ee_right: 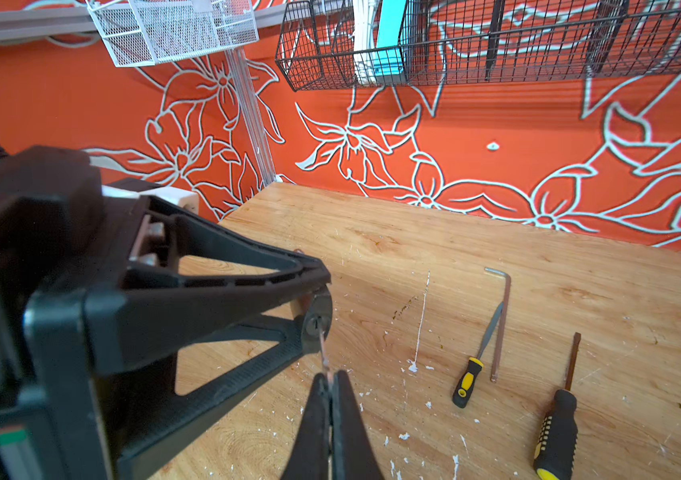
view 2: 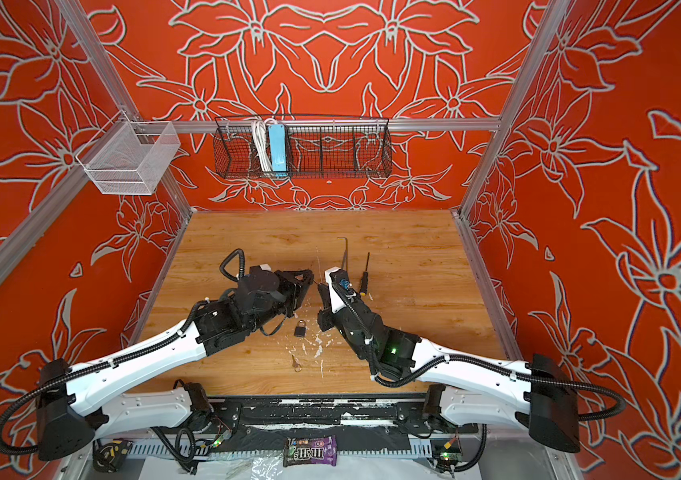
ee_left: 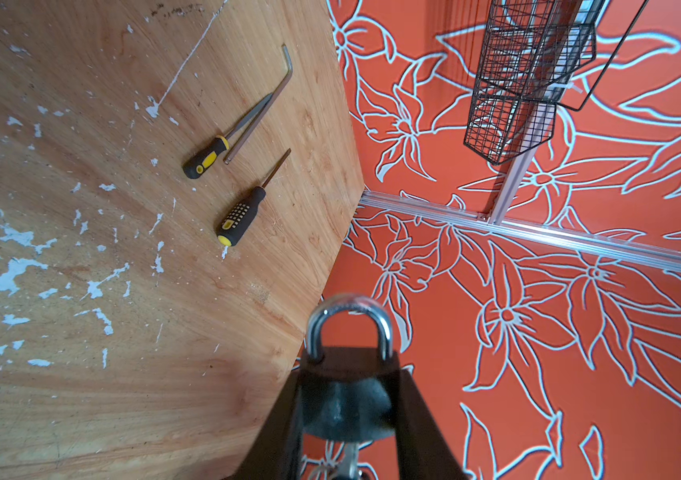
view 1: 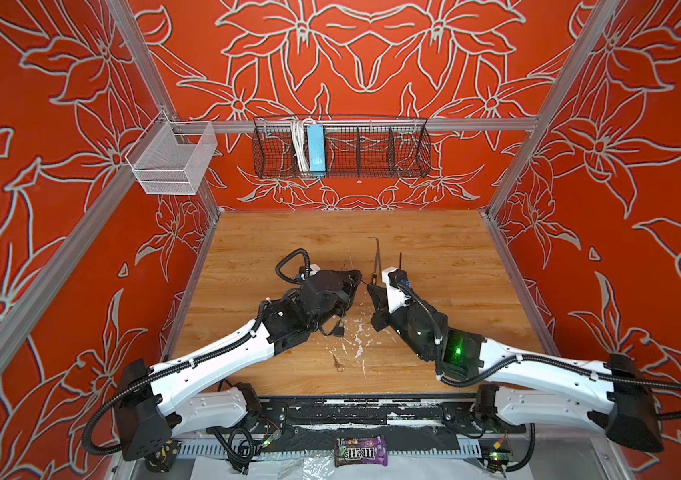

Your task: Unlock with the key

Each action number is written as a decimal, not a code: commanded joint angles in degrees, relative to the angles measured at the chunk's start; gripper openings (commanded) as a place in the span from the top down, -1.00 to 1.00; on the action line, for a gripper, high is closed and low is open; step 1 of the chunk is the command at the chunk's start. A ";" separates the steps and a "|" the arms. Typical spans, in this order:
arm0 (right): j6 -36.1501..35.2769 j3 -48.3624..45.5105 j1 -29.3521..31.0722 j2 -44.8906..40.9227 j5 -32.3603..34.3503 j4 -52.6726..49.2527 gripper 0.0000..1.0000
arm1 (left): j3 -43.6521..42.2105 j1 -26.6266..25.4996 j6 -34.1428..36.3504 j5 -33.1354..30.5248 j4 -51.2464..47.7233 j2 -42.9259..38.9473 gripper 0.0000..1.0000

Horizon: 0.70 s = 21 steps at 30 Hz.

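My left gripper [ee_left: 349, 374] is shut on a small black padlock [ee_left: 343, 403], which it holds above the table with the silver shackle [ee_left: 314, 332] pointing away from the wrist. In the right wrist view the padlock [ee_right: 317, 316] shows its keyhole end between the left fingers [ee_right: 214, 299]. A thin silver key [ee_right: 322, 351] runs from that keyhole to my right gripper [ee_right: 330, 380], which is shut on the key's head. In both top views the two grippers meet tip to tip over the middle of the table: left gripper [view 1: 356, 277], right gripper [view 1: 372, 289].
A second small padlock [view 2: 299, 330] and a loose key on a ring [view 2: 296, 365] lie on the wooden table [view 2: 413, 249] near the front. Two black-and-yellow handled tools [ee_right: 468, 384] [ee_right: 556, 432] and a hex key [ee_right: 501, 324] lie behind the grippers. Wire baskets [view 1: 340, 145] hang on the back wall.
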 commanded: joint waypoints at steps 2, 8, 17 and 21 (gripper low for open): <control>2.23 1.30 -1.91 -0.39 4.00 -5.11 1.00 | 1.97 -0.25 1.05 -0.26 2.65 -0.70 1.00; 5.50 1.36 -3.17 -0.93 1.30 -7.37 1.00 | 2.22 -0.27 2.11 -1.31 2.79 -0.82 1.00; 10.40 6.46 -5.06 -0.32 -5.08 -13.86 1.00 | 3.60 -0.34 4.79 -1.77 1.79 0.02 1.00; 12.89 8.95 -6.90 0.10 -9.69 -15.58 1.00 | 4.91 -0.56 5.86 -1.74 -0.64 0.67 1.00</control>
